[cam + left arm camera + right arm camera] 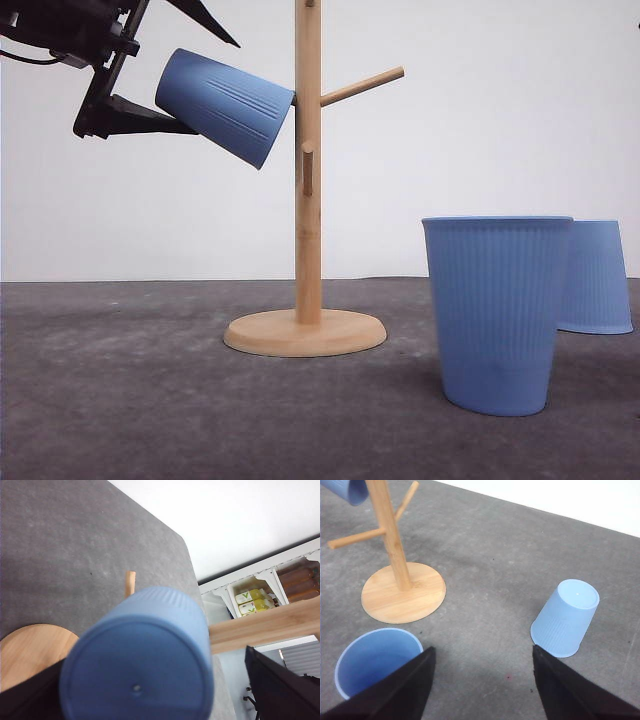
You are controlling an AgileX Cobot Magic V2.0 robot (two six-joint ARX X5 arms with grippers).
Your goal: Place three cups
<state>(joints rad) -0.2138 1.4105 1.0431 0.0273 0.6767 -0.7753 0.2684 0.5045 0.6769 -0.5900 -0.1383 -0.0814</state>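
A light-blue ribbed cup (pixel 228 105) is tilted high against the wooden stand's pole (pixel 308 200), mouth toward the pole. My left gripper (pixel 215 87) is open around the cup's base. Its lower finger (pixel 150 118) touches the cup and the upper one stands off it. In the left wrist view, the cup's base (pixel 145 655) sits between the fingers with a gap to one finger (pixel 280 685). A second cup (pixel 498 315) (pixel 375 660) stands upright on the table. The third cup (pixel 598 278) (pixel 566 619) stands upside down behind it. My right gripper (pixel 482 650) hovers open above the table between those two cups.
The stand's round wooden base (pixel 305 333) (pixel 402 592) rests mid-table, with one bare peg (pixel 362 86) angled up to the right and another short one (pixel 307 168) facing forward. The grey table (pixel 120 400) has free room to the left of the stand. Shelving (pixel 260 597) lies beyond the table edge.
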